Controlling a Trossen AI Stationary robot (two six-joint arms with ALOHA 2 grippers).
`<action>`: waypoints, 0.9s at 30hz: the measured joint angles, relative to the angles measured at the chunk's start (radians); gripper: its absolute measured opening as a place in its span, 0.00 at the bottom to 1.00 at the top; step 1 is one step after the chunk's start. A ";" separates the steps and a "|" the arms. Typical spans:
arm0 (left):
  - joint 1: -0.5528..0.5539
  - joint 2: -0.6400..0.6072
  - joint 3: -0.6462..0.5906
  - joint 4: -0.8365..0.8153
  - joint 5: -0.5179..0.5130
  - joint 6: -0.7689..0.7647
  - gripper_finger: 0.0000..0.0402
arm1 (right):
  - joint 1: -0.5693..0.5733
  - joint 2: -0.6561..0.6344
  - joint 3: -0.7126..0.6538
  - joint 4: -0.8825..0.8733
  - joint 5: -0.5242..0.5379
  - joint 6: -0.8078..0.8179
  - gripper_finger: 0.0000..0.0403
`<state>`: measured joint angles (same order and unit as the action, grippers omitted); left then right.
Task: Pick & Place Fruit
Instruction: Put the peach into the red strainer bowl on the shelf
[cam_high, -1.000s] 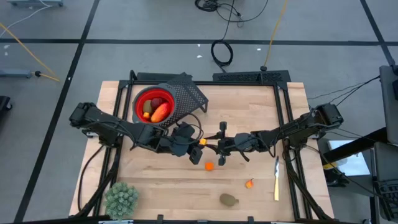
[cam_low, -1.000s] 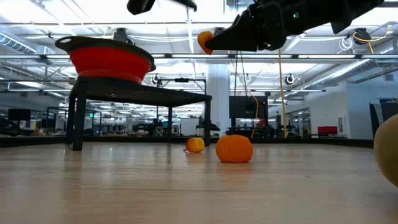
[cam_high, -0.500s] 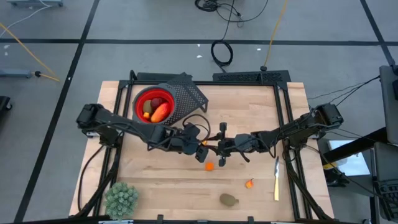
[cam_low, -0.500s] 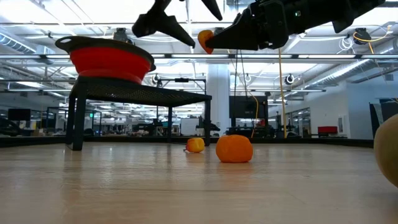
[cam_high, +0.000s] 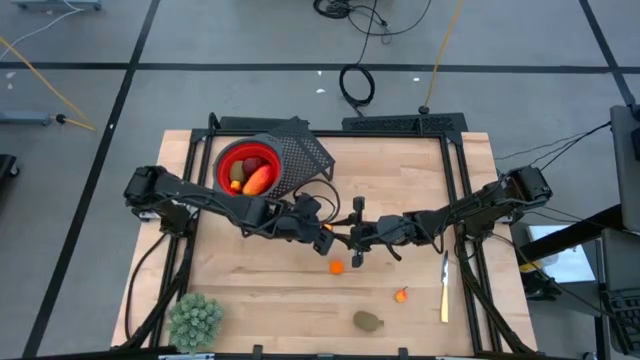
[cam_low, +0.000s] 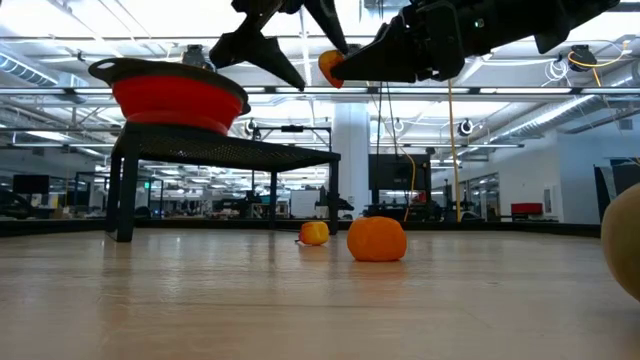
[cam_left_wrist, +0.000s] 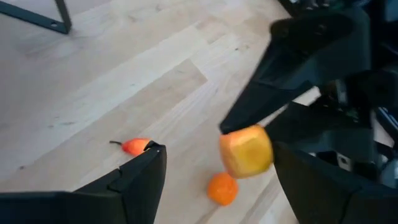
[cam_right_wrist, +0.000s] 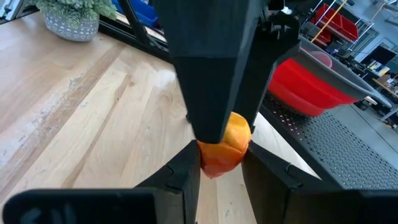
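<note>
Right end effector (cam_low: 335, 68) mid-air, clamped on orange fruit piece (cam_low: 329, 66); left end effector (cam_low: 290, 45) spread wide around it, empty.

bowl (cam_high: 248, 168) on rack (cam_high: 300, 152), fruit (cam_high: 337, 267) on table (cam_high: 400, 310)

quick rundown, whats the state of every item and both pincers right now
right pincer: shut on orange fruit piece, raised over the table middle
orange fruit piece: held in the air
left pincer: open, fingers either side of the held piece
red bowl: on the mesh stand, holding fruit
round orange fruit: loose on table
small red-orange fruit: loose on table
brownish-green oval: lying near the front edge
spiky plant: upright at the front left corner
</note>
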<state>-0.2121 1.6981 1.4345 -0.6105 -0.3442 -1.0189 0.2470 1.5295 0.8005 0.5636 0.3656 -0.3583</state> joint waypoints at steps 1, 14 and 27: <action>0.002 0.000 0.000 -0.002 -0.004 -0.004 0.73 | 0.000 0.000 0.000 0.000 0.000 0.005 0.25; 0.025 0.000 0.000 0.014 -0.004 -0.013 0.73 | 0.003 0.000 0.000 0.008 0.000 0.028 0.25; 0.035 0.024 0.000 0.037 0.037 -0.040 0.63 | 0.004 0.001 0.000 0.009 0.000 0.016 0.25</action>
<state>-0.1772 1.7222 1.4345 -0.5739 -0.3068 -1.0589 0.2508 1.5303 0.8001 0.5728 0.3653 -0.3428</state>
